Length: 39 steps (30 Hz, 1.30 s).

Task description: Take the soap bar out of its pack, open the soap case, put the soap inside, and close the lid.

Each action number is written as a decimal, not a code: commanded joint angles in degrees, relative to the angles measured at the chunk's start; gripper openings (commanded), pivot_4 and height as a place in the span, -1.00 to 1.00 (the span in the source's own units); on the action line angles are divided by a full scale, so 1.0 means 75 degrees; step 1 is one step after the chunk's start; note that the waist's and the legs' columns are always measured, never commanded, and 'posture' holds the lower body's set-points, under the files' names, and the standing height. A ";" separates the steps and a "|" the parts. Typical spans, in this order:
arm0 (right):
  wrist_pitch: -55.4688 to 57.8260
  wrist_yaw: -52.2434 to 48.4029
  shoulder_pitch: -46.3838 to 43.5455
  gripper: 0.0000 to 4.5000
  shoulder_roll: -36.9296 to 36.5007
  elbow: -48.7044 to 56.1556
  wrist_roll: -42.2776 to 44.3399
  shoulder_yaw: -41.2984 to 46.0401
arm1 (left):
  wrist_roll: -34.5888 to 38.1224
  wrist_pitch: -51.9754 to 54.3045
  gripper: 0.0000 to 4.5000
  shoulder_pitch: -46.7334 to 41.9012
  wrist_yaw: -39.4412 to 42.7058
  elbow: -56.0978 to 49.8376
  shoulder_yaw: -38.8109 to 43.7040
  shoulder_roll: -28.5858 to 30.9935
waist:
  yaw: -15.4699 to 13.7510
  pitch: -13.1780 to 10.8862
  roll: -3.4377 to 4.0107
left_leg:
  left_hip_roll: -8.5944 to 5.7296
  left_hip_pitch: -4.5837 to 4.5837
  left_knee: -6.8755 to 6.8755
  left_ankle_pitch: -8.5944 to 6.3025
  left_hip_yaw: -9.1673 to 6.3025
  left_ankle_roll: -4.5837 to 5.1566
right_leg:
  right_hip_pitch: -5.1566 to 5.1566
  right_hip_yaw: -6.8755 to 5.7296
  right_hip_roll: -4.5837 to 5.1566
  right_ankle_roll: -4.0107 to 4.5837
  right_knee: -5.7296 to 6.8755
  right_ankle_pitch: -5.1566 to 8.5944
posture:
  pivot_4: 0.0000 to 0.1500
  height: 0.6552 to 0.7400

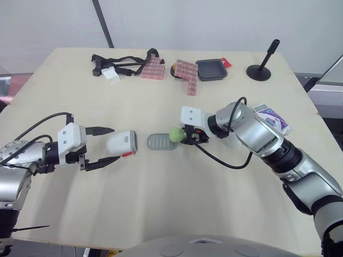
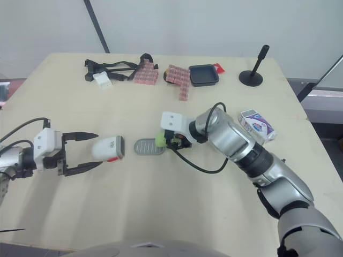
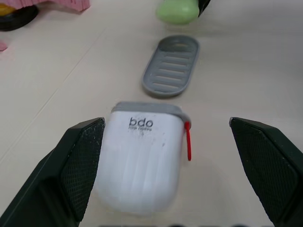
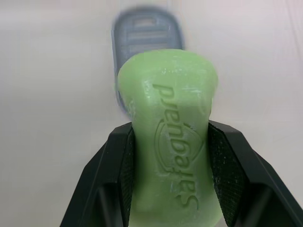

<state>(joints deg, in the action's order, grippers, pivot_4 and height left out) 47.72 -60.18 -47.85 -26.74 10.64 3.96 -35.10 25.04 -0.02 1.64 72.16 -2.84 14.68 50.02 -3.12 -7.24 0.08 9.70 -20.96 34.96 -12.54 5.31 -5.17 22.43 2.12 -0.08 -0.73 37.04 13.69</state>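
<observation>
Straddling the white case [image 3: 142, 161] on the near left of the grey tray [image 1: 161, 142], the left gripper [image 1: 113, 144] stood wide open, one finger close against the case's side and the other well apart from it; whether the close one touched could not be told. This looked like a stance for steadying or picking up the case once the soap was seated. The case lay on its side on the table [image 1: 161, 209] with its grey-rimmed mouth turned toward the tray, and what was inside it could not be seen. The ridged tray lay flat and empty, pulled out and apart from the case. At the tray's right end the right gripper [image 1: 181, 136] was clamped on the green soap [image 4: 168, 118], squeezing its waist and holding it just above that end, probably so it could be laid onto the ridges. So the soap was out of its pack [image 1: 272, 119], which lay well to the right of the tray, beside the right arm. Far beyond the tray sat black straps [image 1: 120, 63], pink packets [image 1: 185, 72], an empty-looking black dish [image 1: 211, 69] and a black stand [image 1: 263, 67], none in the way.
</observation>
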 commanded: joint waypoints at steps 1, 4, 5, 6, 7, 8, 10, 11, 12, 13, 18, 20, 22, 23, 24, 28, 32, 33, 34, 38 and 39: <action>-0.0538 -0.0181 -0.0421 -0.23 0.0286 -0.0125 0.0065 0.0037 | -0.0006 -0.0217 1.00 0.0015 0.0071 0.0105 0.0391 0.0250 | 0.0010 0.0000 0.0000 | 0.0000 0.0000 0.0000 0.0000 0.0000 0.0000 | 0.0001 0.0000 0.0000 0.0000 0.0001 0.0000 | 1.00 1.00; -0.1015 -0.0271 -0.0594 -0.23 0.0612 -0.0512 -0.0047 -0.0118 | -0.0109 -0.0399 1.00 0.0160 0.0084 0.0301 0.0521 0.0367 | 0.0029 0.0000 0.0000 | -0.0001 -0.0002 0.0000 0.0000 0.0000 0.0000 | 0.0007 0.0002 0.0000 0.0000 0.0008 0.0000 | 1.00 1.00; -0.1127 -0.0290 -0.0640 -0.23 0.0730 -0.0681 -0.0098 -0.0189 | -0.0122 -0.0445 1.00 0.0218 0.0085 0.0355 0.0572 0.0389 | 0.0035 0.0000 0.0000 | -0.0001 -0.0001 0.0000 0.0000 0.0000 0.0000 | 0.0007 0.0002 0.0000 0.0000 0.0008 0.0000 | 1.00 1.00; -0.1200 -0.0307 -0.0666 -0.23 0.0801 -0.0801 -0.0138 -0.0232 | -0.0123 -0.0473 1.00 0.0252 0.0084 0.0385 0.0599 0.0400 | 0.0035 0.0000 0.0000 | -0.0001 -0.0002 0.0000 0.0000 0.0000 0.0000 | 0.0009 0.0001 0.0000 0.0001 0.0007 0.0000 | 1.00 1.00; -0.1273 -0.0309 -0.0690 -0.23 0.0868 -0.0922 -0.0177 -0.0270 | -0.0123 -0.0484 1.00 0.0287 0.0091 0.0395 0.0627 0.0406 | 0.0028 0.0001 -0.0003 | -0.0001 -0.0003 -0.0001 0.0000 0.0000 0.0000 | 0.0008 -0.0001 0.0000 0.0001 0.0007 0.0000 | 1.00 1.00; -0.1346 -0.0308 -0.0721 -0.23 0.0962 -0.1064 -0.0222 -0.0328 | -0.0136 -0.0508 1.00 0.0351 0.0105 0.0419 0.0675 0.0418 | 0.0021 0.0002 -0.0003 | 0.0000 -0.0004 0.0000 0.0000 0.0000 0.0000 | 0.0008 -0.0002 0.0000 0.0000 0.0006 0.0000 | 1.00 1.00; -0.1535 -0.0359 -0.0778 -0.23 0.1123 -0.1309 -0.0309 -0.0451 | -0.0176 -0.0580 1.00 0.0510 0.0115 0.0469 0.0773 0.0457 | 0.0022 0.0002 -0.0004 | -0.0001 -0.0007 0.0000 0.0000 0.0000 0.0000 | 0.0009 -0.0003 0.0001 0.0000 0.0004 0.0000 | 1.00 1.00; -0.1639 -0.0367 -0.0815 -0.23 0.1202 -0.1449 -0.0364 -0.0489 | -0.0184 -0.0607 1.00 0.0568 0.0104 0.0488 0.0815 0.0471 | 0.0024 0.0002 -0.0004 | -0.0001 -0.0007 0.0000 0.0000 -0.0001 0.0000 | 0.0010 -0.0003 0.0001 0.0001 0.0005 0.0000 | 1.00 1.00; -0.1717 -0.0378 -0.0835 -0.23 0.1251 -0.1544 -0.0409 -0.0501 | -0.0187 -0.0622 1.00 0.0599 0.0092 0.0495 0.0837 0.0476 | 0.0032 0.0001 -0.0004 | 0.0000 -0.0007 0.0000 0.0000 -0.0001 0.0000 | 0.0012 -0.0005 0.0001 0.0001 0.0005 0.0000 | 1.00 1.00; -0.1797 -0.0396 -0.0863 -0.23 0.1306 -0.1656 -0.0448 -0.0508 | -0.0195 -0.0632 1.00 0.0622 0.0068 0.0511 0.0866 0.0478 | 0.0034 0.0001 -0.0004 | 0.0001 -0.0007 0.0000 0.0000 0.0000 0.0000 | 0.0013 -0.0005 0.0001 0.0001 0.0007 0.0000 | 1.00 1.00; -0.2099 -0.0423 -0.0979 -0.23 0.1562 -0.2181 -0.0633 -0.0557 | -0.0240 -0.0733 1.00 0.0686 0.0062 0.0586 0.0919 0.0489 | 0.0037 0.0001 -0.0004 | 0.0002 -0.0007 0.0000 0.0000 -0.0001 -0.0001 | 0.0014 -0.0005 0.0001 0.0001 0.0009 0.0000 | 1.00 1.00; -0.2102 -0.0437 -0.0988 -0.23 0.1669 -0.2270 -0.0650 -0.0525 | -0.0241 -0.0749 1.00 0.0693 0.0057 0.0591 0.0912 0.0487 | 0.0035 0.0001 -0.0004 | 0.0003 -0.0007 0.0000 0.0000 -0.0001 0.0000 | 0.0015 -0.0006 0.0001 0.0002 0.0009 0.0000 | 1.00 1.00; -0.2102 -0.0447 -0.0982 -0.23 0.1737 -0.2323 -0.0676 -0.0509 | -0.0245 -0.0759 1.00 0.0695 0.0055 0.0590 0.0906 0.0479 | 0.0036 0.0002 -0.0004 | 0.0003 -0.0010 0.0000 0.0000 -0.0001 0.0000 | 0.0016 -0.0007 0.0001 0.0002 0.0008 0.0000 | 1.00 1.00; -0.2103 -0.0462 -0.0978 -0.23 0.1762 -0.2350 -0.0690 -0.0517 | -0.0251 -0.0761 1.00 0.0686 0.0054 0.0592 0.0897 0.0475 | 0.0036 0.0002 -0.0004 | 0.0003 -0.0010 0.0000 0.0000 -0.0001 0.0000 | 0.0018 -0.0007 0.0001 0.0001 0.0009 0.0000 | 1.00 1.00; -0.2102 -0.0456 -0.0966 -0.23 0.1796 -0.2388 -0.0710 -0.0529 | -0.0263 -0.0764 1.00 0.0664 0.0052 0.0596 0.0881 0.0472 | 0.0037 0.0002 -0.0005 | 0.0003 -0.0011 0.0000 0.0000 -0.0001 0.0000 | 0.0018 -0.0007 0.0001 0.0002 0.0009 0.0000 | 1.00 1.00; -0.2056 -0.0378 -0.0936 -0.23 0.1960 -0.2563 -0.0749 -0.0502 | -0.0335 -0.0786 1.00 0.0524 0.0046 0.0663 0.0796 0.0467 | 0.0032 0.0002 -0.0005 | 0.0004 -0.0011 0.0000 0.0000 -0.0001 0.0000 | 0.0018 -0.0009 0.0001 0.0002 0.0009 0.0000 | 1.00 1.00; -0.2052 -0.0335 -0.0905 -0.01 0.2058 -0.2660 -0.0743 -0.0417 | -0.0350 -0.0772 1.00 0.0473 0.0009 0.0609 0.0735 0.0417 | 0.0039 0.0002 -0.0005 | 0.0005 -0.0011 0.0000 0.0001 0.0000 0.0000 | 0.0020 -0.0009 0.0001 0.0002 0.0011 0.0000 | 1.00 1.00; -0.2081 -0.0300 -0.0905 0.23 0.2074 -0.2706 -0.0770 -0.0409 | -0.0347 -0.0764 1.00 0.0472 0.0001 0.0585 0.0727 0.0404 | 0.0040 0.0002 -0.0006 | 0.0005 -0.0011 0.0000 0.0000 0.0000 0.0000 | 0.0020 -0.0009 0.0000 0.0002 0.0011 0.0000 | 1.00 1.00; -0.2114 -0.0267 -0.0902 0.34 0.2089 -0.2761 -0.0793 -0.0397 | -0.0345 -0.0754 1.00 0.0474 -0.0009 0.0563 0.0720 0.0393 | 0.0039 0.0002 -0.0006 | 0.0005 -0.0011 0.0000 0.0001 0.0000 0.0000 | 0.0020 -0.0010 0.0001 0.0003 0.0012 -0.0001 | 1.00 1.00; -0.2179 -0.0240 -0.0858 0.94 0.2086 -0.2805 -0.0802 -0.0368 | -0.0343 -0.0758 1.00 0.0466 -0.0009 0.0556 0.0704 0.0387 | 0.0033 0.0003 -0.0007 | 0.0005 -0.0011 0.0001 0.0001 0.0000 0.0000 | 0.0020 -0.0011 0.0001 0.0003 0.0012 -0.0001 | 1.00 1.00; -0.2208 -0.0269 -0.0832 0.99 0.2058 -0.2760 -0.0795 -0.0375 | -0.0343 -0.0761 1.00 0.0461 -0.0009 0.0563 0.0701 0.0389 | 0.0033 0.0003 -0.0007 | 0.0005 -0.0011 0.0001 0.0001 0.0000 0.0000 | 0.0019 -0.0010 0.0001 0.0003 0.0012 -0.0001 | 1.00 1.00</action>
<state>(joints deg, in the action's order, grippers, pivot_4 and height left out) 32.26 -62.04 -53.77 -11.30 -11.23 -1.91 -39.66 22.52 -5.25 5.34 72.37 1.89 19.35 52.53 -2.87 -7.22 0.03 9.74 -21.04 34.97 -12.54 5.31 -5.17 22.58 2.04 -0.07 -0.71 37.13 13.68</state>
